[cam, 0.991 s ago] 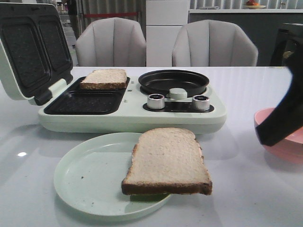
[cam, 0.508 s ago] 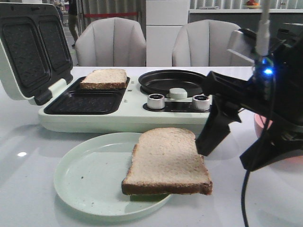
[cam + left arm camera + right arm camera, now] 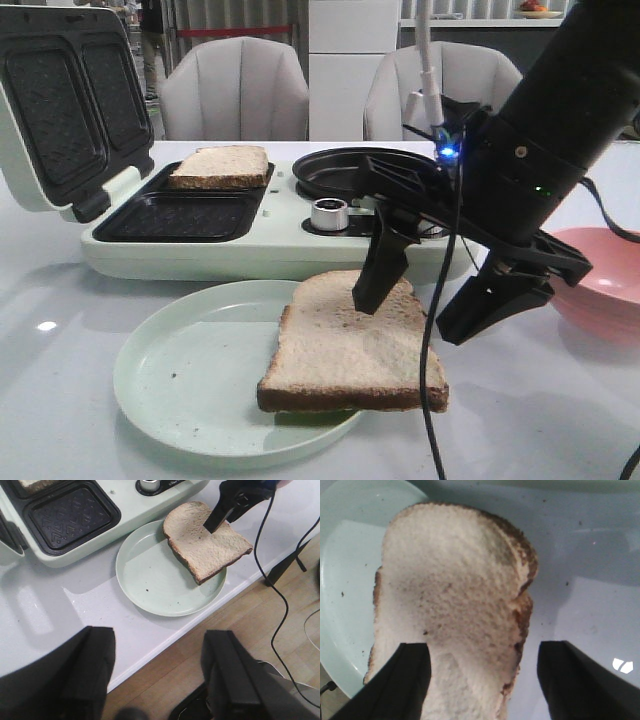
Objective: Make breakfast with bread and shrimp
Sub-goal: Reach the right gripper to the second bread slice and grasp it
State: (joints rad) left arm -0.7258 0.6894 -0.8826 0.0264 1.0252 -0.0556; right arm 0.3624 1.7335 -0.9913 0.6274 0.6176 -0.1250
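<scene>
I see the white table (image 3: 560, 420) carrying the pale green breakfast maker (image 3: 280, 240), its lid (image 3: 60, 110) swung up at the far left. One slice of bread (image 3: 220, 166) lies in the far sandwich well; the near well (image 3: 180, 216) holds nothing. The round black pan (image 3: 340, 172) sits on the maker's right half, a silver knob (image 3: 329, 214) just in front of it. My right arm (image 3: 560, 110) comes in from the right, and the right gripper (image 3: 430, 305) has its jaws spread wide: one finger (image 3: 378, 275) is over the far part of the second bread slice (image 3: 355, 345), the other sits beyond its right edge above the table. That slice rests on the right side of the mint plate (image 3: 190, 375), overhanging the rim. A pink bowl (image 3: 605, 280) stands at the right edge. The left gripper (image 3: 157, 680) hangs off the near table edge, jaws apart, holding nothing. I cannot make out any shrimp.
</scene>
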